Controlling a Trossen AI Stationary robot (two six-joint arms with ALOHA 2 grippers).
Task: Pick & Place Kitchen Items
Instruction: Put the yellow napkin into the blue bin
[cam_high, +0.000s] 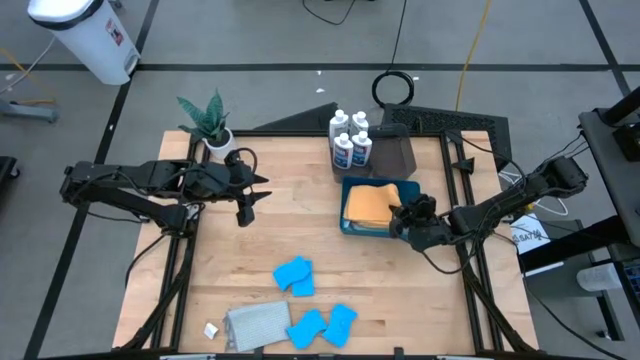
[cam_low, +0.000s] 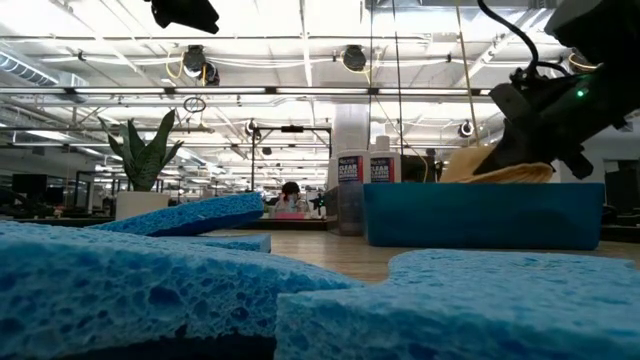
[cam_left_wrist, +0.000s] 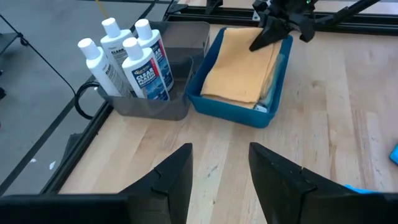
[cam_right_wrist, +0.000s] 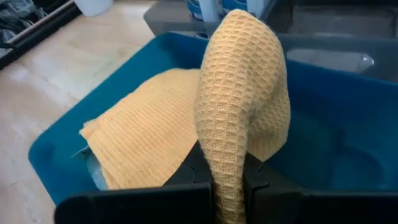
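My right tool (cam_high: 408, 219) pinched a fold of the orange cloth (cam_right_wrist: 242, 106) over the blue bin (cam_high: 350, 226); my left tool (cam_high: 246, 203) hung half-open, empty, well away from that bin.

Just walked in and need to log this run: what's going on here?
The right gripper is shut on a fold of the orange cloth, which lies in the blue bin. The left gripper hangs open over bare table, holding nothing. Four white bottles stand in the grey tray beside the bin. Blue sponges and a grey cloth wait at the table's near edge.
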